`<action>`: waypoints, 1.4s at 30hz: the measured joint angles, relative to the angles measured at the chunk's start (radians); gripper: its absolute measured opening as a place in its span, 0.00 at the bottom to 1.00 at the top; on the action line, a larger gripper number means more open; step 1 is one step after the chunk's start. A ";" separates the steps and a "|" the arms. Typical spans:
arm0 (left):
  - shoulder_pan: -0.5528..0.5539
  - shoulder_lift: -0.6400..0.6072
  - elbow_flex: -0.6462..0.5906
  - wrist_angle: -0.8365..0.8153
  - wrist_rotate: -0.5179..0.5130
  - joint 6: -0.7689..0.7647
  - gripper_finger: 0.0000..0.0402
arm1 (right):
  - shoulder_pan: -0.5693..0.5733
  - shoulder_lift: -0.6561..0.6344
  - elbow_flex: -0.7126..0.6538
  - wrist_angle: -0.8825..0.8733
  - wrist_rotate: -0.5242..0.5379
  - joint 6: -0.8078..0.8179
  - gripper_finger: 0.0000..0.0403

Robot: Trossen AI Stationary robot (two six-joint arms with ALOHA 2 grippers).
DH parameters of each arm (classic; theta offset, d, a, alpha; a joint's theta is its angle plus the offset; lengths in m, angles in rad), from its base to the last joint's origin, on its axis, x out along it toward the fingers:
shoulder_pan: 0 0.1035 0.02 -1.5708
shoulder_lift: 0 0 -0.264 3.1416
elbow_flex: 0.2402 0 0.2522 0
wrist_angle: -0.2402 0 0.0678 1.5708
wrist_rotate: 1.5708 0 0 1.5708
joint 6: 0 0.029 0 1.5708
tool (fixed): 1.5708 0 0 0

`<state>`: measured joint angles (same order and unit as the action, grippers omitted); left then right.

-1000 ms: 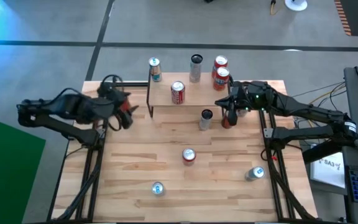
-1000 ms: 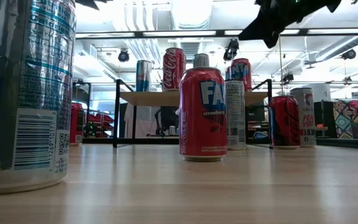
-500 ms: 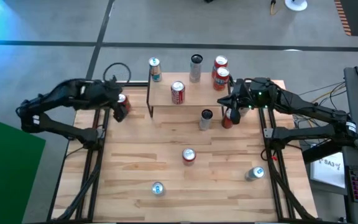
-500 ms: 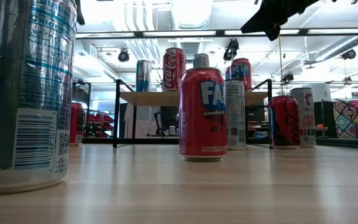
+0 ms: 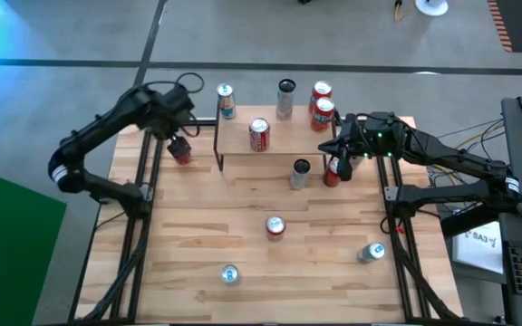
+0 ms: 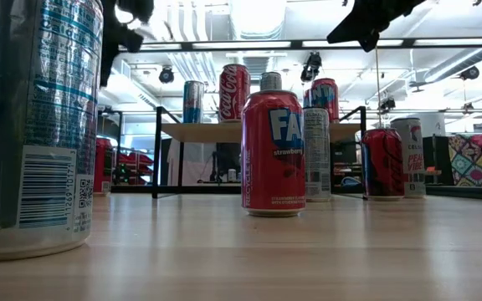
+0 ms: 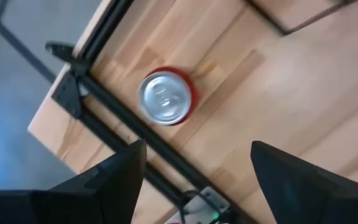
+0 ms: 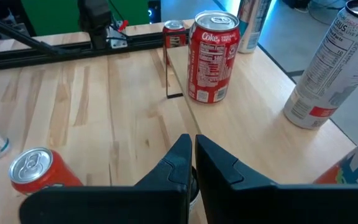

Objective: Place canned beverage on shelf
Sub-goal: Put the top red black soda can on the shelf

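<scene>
So, w/ the shelf (image 5: 275, 138) as landmark, going left to right. Left of the shelf's left legs, the left pincer (image 5: 178, 138) is hovering above a red can (image 5: 181, 152) that is standing upright near the tabletop (image 5: 198, 244) edge. Its fingers are standing apart, nothing between them. Judging by that, the approach-to-grasp step is in hand: next it needs to descend straight down, straddle the can, close, then lift and carry it right onto the plank.

On the shelf itself a Coke can (image 5: 259, 134) is already sitting; other cans are standing on the shelf too and in front of it.

At the shelf's right end the right pincer (image 5: 337, 154) is waiting, fingers pressed together, holding nothing, w/ a red can just below it.

Views: the left wrist view is looking down on the can top (image 7: 165, 98) between the spread fingers (image 7: 120, 168), alignment the low view isn't giving, as there the near cans are blocking much. The right wrist view is showing the Coke label and the shelf's plank from above.
</scene>
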<state>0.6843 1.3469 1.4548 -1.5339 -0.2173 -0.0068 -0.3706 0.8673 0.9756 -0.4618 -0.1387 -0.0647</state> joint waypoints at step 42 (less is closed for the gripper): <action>0.119 0.084 -0.139 0.097 -0.155 0.091 0.88 | 0.000 0.040 -0.001 0.000 0.008 -0.013 0.03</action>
<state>0.8032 1.4311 1.3157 -1.4371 -0.3723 0.0839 -0.3706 0.9070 0.9745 -0.4622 -0.1310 -0.0776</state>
